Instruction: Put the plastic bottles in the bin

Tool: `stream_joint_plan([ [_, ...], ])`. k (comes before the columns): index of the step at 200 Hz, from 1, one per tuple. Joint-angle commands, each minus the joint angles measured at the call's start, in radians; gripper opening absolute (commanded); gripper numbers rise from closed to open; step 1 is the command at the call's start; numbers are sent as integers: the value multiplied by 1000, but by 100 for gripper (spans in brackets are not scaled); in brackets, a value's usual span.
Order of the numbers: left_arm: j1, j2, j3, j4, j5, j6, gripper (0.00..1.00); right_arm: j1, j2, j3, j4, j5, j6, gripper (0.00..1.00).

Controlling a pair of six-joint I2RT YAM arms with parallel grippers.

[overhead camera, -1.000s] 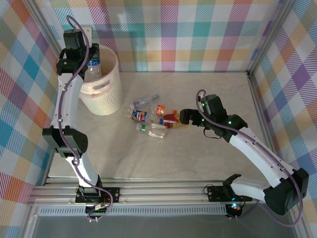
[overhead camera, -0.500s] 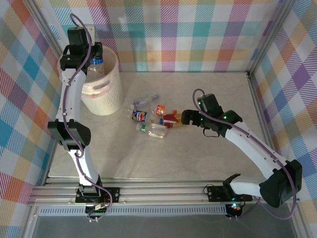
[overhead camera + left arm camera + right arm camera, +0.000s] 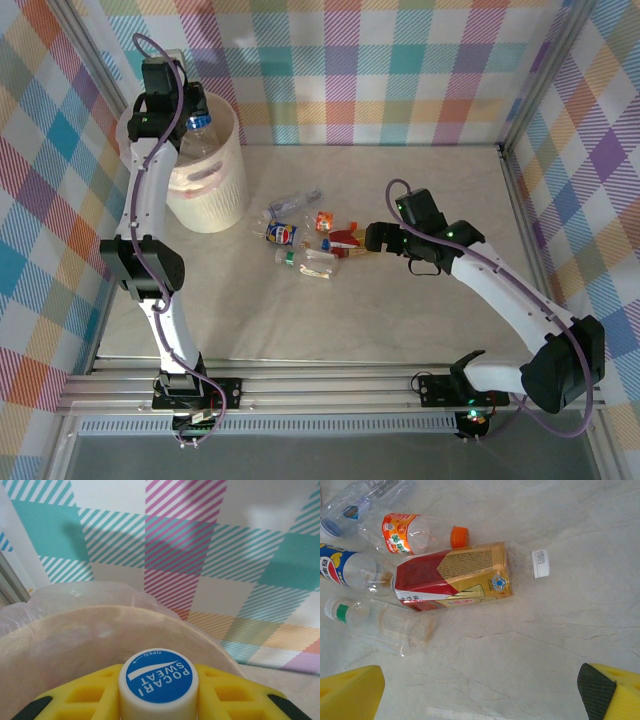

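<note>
Our left gripper [image 3: 158, 706] grasps a blue-capped bottle [image 3: 158, 679] above the bin [image 3: 218, 205]. Our right gripper [image 3: 480, 692] hangs released, a red-labelled bottle [image 3: 452, 577] just ahead on the tabletop [image 3: 545, 645].

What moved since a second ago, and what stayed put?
The left tool, shut on a blue-capped bottle, carried it a little farther back and rightward over the bin. Nothing was let go. The right tool stayed open beside the bottles on the table, which did not move. Its arm only shifted slightly.

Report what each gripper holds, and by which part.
Left gripper grips the blue-capped bottle at its neck, right at the top. Right gripper is open, holding nothing.
</note>
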Motion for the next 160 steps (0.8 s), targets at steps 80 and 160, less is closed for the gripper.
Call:
stream_joint_plan([
  [80,48,-25,-160,51,9,-240,62,-8,57,27,17,-38,-4,100],
  [160,59,-110,-183,13,-128,-201,85,-33,124,56,23,-59,-37,100],
])
